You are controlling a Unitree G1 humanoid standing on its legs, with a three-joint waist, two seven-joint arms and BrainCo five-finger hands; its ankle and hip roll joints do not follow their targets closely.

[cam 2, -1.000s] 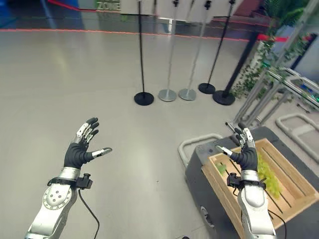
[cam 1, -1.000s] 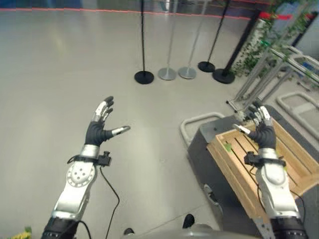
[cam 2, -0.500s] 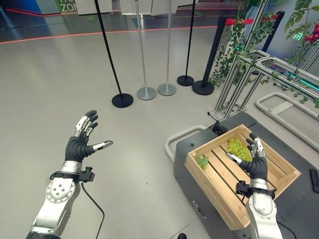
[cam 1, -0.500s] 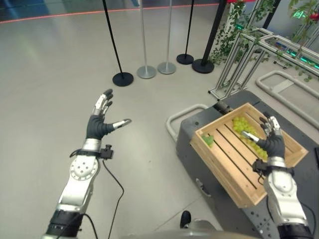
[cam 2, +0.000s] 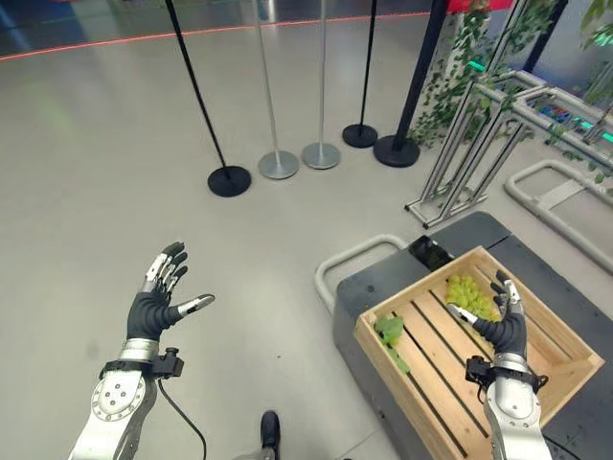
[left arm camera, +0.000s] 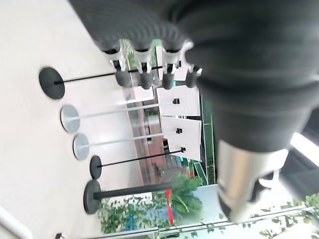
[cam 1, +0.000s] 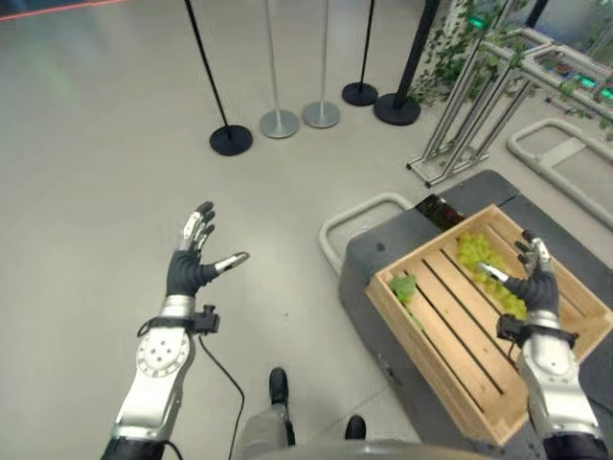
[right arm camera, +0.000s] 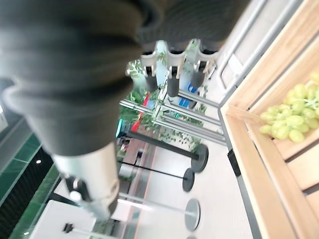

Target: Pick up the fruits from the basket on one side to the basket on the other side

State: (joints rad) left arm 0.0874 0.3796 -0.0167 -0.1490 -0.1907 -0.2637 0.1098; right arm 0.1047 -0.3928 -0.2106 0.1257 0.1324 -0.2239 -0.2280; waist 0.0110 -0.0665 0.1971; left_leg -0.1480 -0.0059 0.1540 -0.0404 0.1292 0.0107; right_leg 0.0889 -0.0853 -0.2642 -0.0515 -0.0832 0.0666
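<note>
A slatted wooden crate sits on a dark grey cart at the right. A bunch of green grapes lies in its far corner, also seen in the right wrist view as green grapes. A green leaf rests at the crate's left end. My right hand hovers open above the crate, just beside the grapes, holding nothing. My left hand is raised open over bare floor at the left, fingers spread, with nothing in it.
Several stanchion posts with round bases stand on the grey floor ahead. A metal frame with green plants stands at the right behind the cart. A white tubular handle projects from the cart's left end.
The camera has tilted and shifted, so the whole scene has slid. My right hand stays open over the crate near the grapes. The left hand keeps its raised open pose.
</note>
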